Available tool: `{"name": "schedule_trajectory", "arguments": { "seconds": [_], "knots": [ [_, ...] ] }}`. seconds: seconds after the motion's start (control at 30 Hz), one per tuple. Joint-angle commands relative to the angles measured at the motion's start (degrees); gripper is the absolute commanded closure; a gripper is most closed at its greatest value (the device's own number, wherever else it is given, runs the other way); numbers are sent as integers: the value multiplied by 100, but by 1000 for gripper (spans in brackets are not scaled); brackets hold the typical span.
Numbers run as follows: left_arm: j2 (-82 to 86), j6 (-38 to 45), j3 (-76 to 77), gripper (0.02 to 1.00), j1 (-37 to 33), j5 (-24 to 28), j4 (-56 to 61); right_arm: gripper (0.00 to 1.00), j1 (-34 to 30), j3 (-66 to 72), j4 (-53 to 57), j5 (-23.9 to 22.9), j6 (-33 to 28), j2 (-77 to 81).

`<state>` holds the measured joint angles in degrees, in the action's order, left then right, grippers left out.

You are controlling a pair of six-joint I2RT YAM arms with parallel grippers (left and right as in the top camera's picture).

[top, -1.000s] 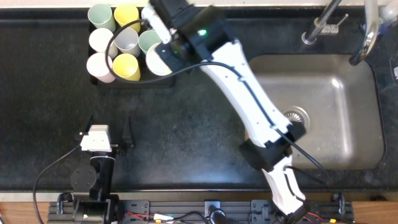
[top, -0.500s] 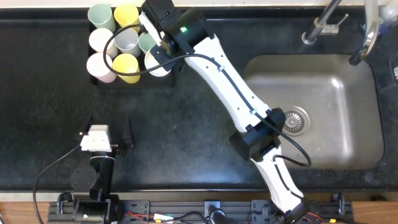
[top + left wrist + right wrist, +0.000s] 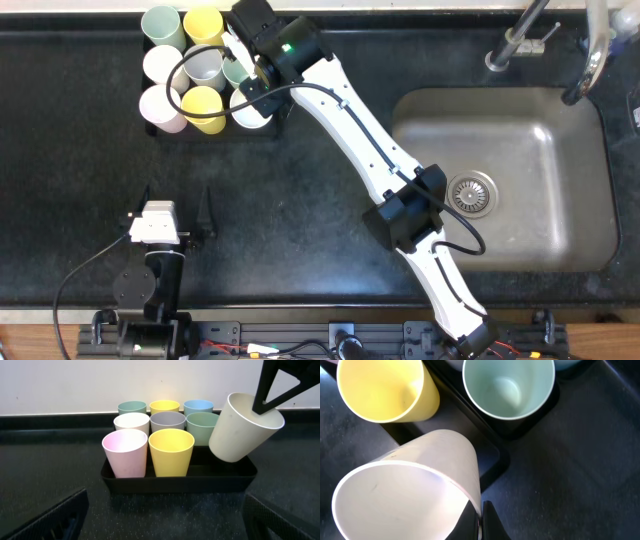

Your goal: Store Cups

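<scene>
The right hand (image 3: 269, 400) pinches the rim of a white cup (image 3: 243, 427). The cup tilts over the black tray's (image 3: 180, 483) 4 o'clock corner, just beside a yellow cup (image 3: 171, 451). The left hand (image 3: 177, 207) is spread wide, low over the tabletop (image 3: 300, 220), at the tray's 6 o'clock.

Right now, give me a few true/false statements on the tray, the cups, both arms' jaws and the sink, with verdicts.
1. The right jaws pinch the rim of a cream cup, which hangs tilted at the one free corner of the tray. True.
2. Eight cups stand in the tray, the pink cup at a corner. True.
3. The left jaws are shut on the pink cup. False: they are open, back from the tray, and hold nothing.
4. A cup lies in the sink. False: the sink holds no cup.
</scene>
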<state>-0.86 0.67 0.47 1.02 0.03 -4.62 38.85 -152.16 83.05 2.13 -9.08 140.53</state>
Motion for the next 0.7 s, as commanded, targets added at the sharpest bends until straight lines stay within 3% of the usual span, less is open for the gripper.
{"name": "schedule_trajectory", "arguments": {
  "seconds": [0.03, 0.7],
  "knots": [
    [48, 127, -2, 20, -15, 50, -22, 958, -79, -173, -61, 105, -31, 92],
    [48, 127, -2, 18, -15, 50, -22, 956, -101, -166, -129, 103, -149, 417]
  ]
}}
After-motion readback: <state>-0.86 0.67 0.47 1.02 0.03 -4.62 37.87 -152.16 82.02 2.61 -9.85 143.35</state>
